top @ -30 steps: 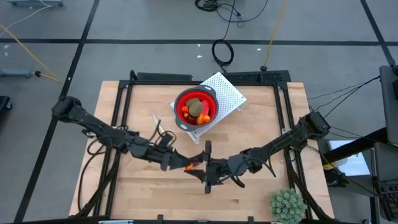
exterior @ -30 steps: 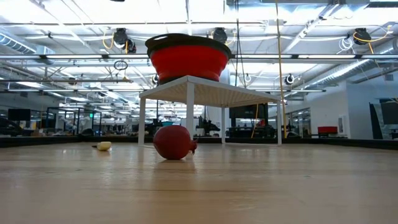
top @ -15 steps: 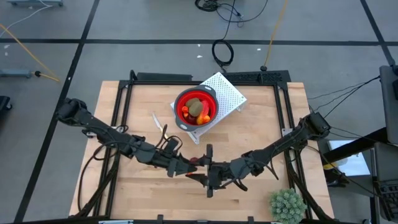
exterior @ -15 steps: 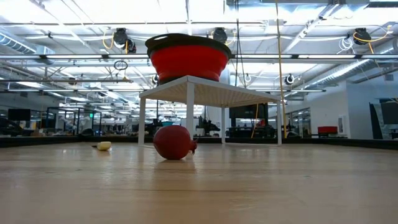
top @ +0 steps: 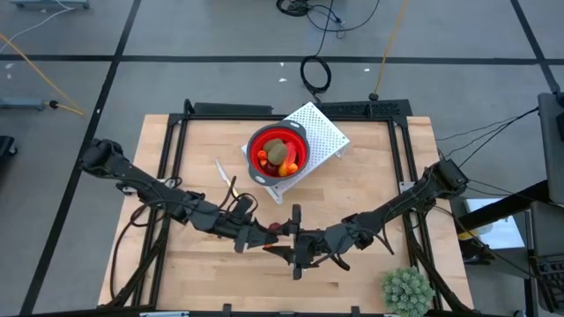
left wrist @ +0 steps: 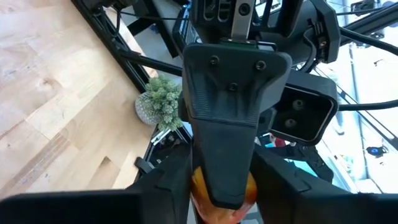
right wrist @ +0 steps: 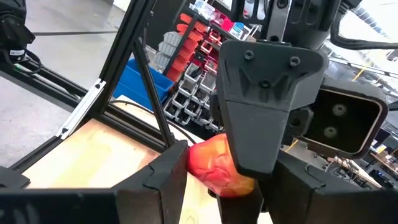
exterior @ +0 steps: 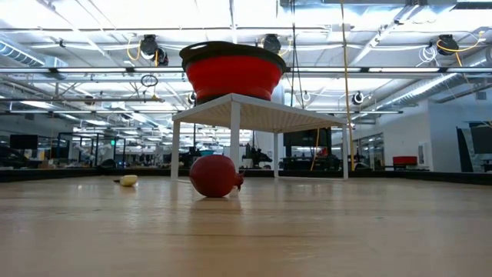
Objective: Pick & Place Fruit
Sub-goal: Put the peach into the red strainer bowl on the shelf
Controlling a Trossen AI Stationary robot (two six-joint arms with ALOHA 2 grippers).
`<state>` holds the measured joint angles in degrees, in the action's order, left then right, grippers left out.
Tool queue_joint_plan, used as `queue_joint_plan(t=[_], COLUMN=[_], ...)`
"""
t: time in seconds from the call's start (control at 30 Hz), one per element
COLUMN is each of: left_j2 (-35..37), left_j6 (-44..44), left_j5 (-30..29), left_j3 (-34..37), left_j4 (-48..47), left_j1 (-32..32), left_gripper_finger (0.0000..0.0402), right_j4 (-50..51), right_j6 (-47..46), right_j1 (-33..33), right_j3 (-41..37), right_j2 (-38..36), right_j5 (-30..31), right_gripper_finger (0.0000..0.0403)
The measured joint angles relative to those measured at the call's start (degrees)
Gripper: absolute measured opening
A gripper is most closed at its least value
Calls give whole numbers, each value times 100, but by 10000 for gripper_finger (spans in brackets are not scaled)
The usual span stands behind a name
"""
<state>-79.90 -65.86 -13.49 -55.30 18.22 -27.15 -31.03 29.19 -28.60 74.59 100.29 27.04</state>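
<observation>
An orange-red toy fruit (top: pixel 275 232) is held above the table's near middle, between both grippers. My left gripper (top: pixel 261 238) comes from the left and my right gripper (top: pixel 291 243) from the right, tip to tip. In the left wrist view the fruit (left wrist: pixel 222 198) shows between my fingers, partly behind the other arm's finger. In the right wrist view the fruit (right wrist: pixel 210 163) shows the same way. The red bowl (top: pixel 278 151) stands on a white rack (top: pixel 322 130) and holds several fruit pieces. A dark red ball (exterior: pixel 215 175) rests on the table in front of the rack. My left gripper has the orange-red fruit (left wrist: pixel 198 186) pinched between its two fingers, coming roughly level from the table's left. The right arm's finger stands in front of the fruit's middle. The fruit is lifted clear of the table. My right gripper has the same fruit (right wrist: pixel 198 157) between its two fingers, coming level from the table's right. The left arm's finger hides the fruit's far half, so only one side's contact shows.
A cream-handled knife (top: pixel 226 174) lies left of the rack. A spiky green plant ball (top: pixel 407 289) sits at the near right corner, also seen as the plant ball (left wrist: pixel 160 102). Black frame rails run along the table's sides. Bare wood lies along the near edge.
My left gripper has moved toward the table's right and slightly nearer, closing in on the fruit at the right gripper's tip. My right gripper has shifted a little toward the near edge. Both have stayed nearly still over the last half second.
</observation>
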Motion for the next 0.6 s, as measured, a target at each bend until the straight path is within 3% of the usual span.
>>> queue_joint_plan(t=[0.4, 0.6], left_j2=[2, 0], left_j6=[133, 186], left_j5=[1, 26], left_j3=[1, 3], left_j4=[60, 135], left_j1=[1, 1], left_gripper_finger=[118, 118], right_j4=[7, -23], right_j6=[0, 0], right_j1=[43, 43], right_j3=[0, 0], right_j2=[0, 0], right_j5=[-4, 139], right_gripper_finger=[170, 194])
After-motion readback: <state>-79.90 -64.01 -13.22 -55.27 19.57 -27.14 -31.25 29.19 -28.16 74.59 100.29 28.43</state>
